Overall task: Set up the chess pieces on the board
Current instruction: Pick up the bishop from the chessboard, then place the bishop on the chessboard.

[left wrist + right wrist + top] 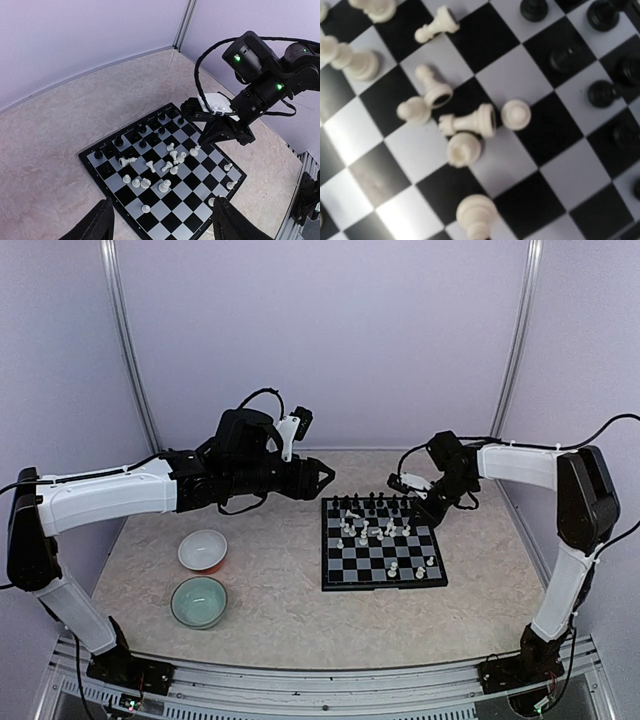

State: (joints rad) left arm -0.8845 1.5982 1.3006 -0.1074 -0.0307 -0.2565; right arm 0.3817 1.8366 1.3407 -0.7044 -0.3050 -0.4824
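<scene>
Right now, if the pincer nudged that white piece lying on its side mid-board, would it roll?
Probably yes: the fallen white piece has a round body, so it would likely roll in a curve toward its narrow end. It looks like small, light plastic, so it may skid on the smooth board. Close neighbours could get knocked too.

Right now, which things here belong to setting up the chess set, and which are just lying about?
For the job:
- board
- white pieces, scattered mid-board, some tipped over
- black pieces, along the far rows

Lying about:
- white bowl
- green bowl
Both sit left of the board.
</scene>
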